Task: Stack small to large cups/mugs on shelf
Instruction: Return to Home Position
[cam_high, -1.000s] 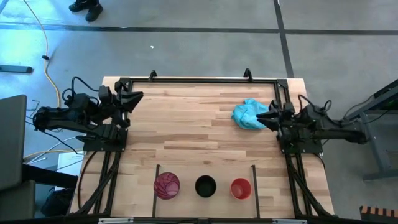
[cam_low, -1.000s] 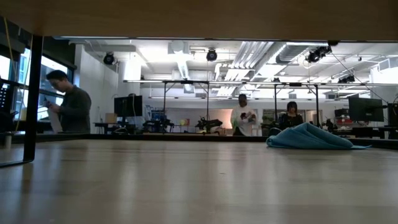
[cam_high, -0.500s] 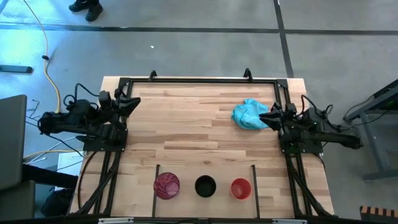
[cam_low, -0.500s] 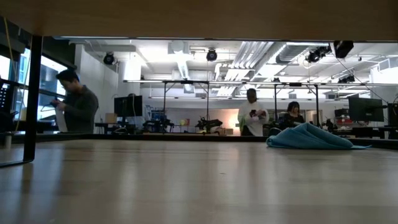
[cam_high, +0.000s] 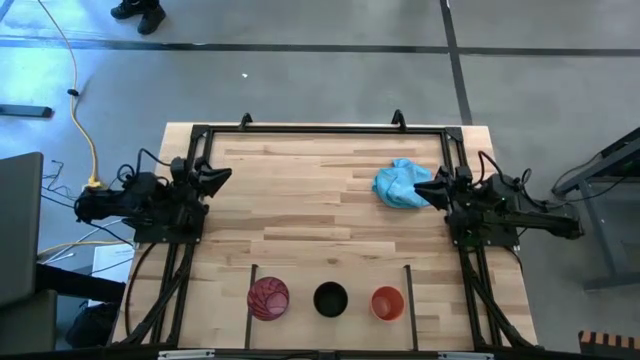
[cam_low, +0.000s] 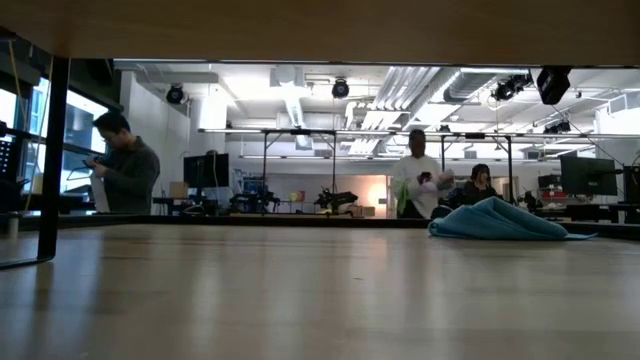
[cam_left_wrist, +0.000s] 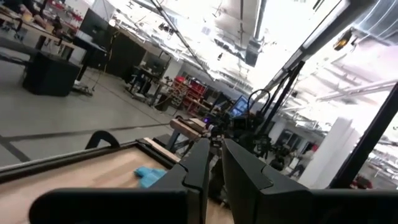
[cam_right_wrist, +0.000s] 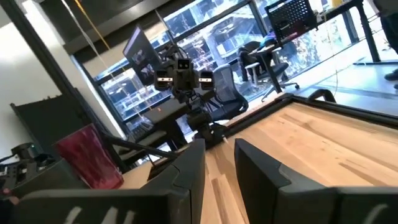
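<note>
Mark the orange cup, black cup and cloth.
orange cup (cam_high: 387, 303), high view, on its open mouth.
black cup (cam_high: 330, 299), high view, on its dark inside.
cloth (cam_high: 398, 184), high view, on its bunched middle.

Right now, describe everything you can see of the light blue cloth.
The light blue cloth lies crumpled in a low, soft heap on the wooden table, on the right arm's side, well apart from the cups. Its folds rise to a rounded ridge. The right gripper rests beside its edge; whether they touch cannot be told.
</note>
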